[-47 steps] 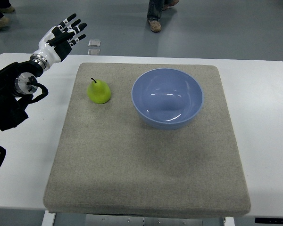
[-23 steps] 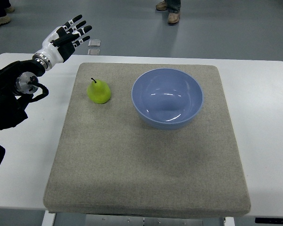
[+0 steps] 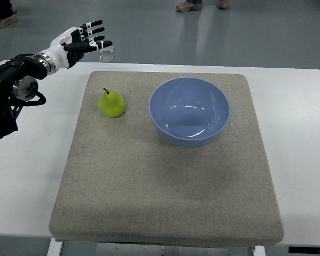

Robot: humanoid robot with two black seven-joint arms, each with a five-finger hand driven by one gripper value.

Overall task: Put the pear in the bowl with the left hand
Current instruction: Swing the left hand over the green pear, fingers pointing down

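Observation:
A green pear (image 3: 112, 104) with a dark stem stands upright on the grey mat (image 3: 165, 176), left of the bowl. The blue bowl (image 3: 189, 111) sits empty on the mat's far middle. My left hand (image 3: 82, 40) is raised beyond the table's far left edge, up and left of the pear, well apart from it. Its fingers (image 3: 94, 35) are spread and hold nothing. My right arm does not show.
The mat lies on a white table (image 3: 298, 133). A small clear object (image 3: 106, 49) lies on the floor just past the far edge. People's shoes (image 3: 189, 6) stand on the floor at the top.
My left hand has swung right and a little further out, turning its fingers to point rightward. The pear and bowl have not moved. The people's feet at the top have shifted.

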